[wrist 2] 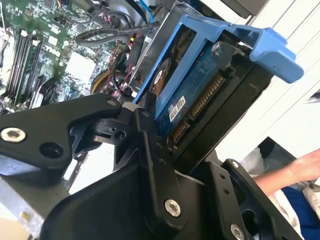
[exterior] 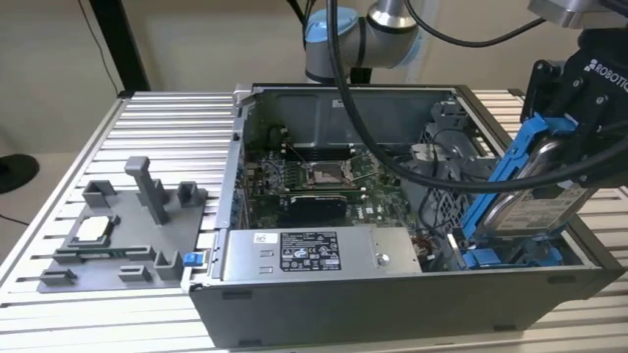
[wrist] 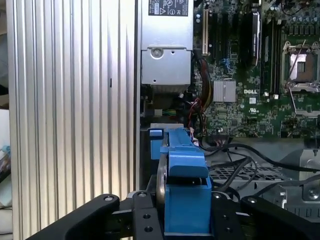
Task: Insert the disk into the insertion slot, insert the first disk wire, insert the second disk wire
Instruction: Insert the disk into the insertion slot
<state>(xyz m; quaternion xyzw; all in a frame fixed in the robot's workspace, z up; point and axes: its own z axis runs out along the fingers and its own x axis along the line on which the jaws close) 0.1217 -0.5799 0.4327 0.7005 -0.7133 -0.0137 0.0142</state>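
In the exterior view, the gripper [exterior: 579,140] clenches the disk [exterior: 530,198], which is about upright with its lower end dipping into the computer case's [exterior: 393,309] corner bay. In the second wrist view, the fingers [wrist 2: 147,145] pinch its blue frame [wrist 2: 270,45]. In the first wrist view, the disk hangs near the power supply [wrist: 167,60] and seems not yet seated; both wires are left to do.

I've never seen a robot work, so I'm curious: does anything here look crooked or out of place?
Nothing looks askew: the disk is about upright, lower end inside the computer case at the exterior view's right, upper end clamped in the gripper.
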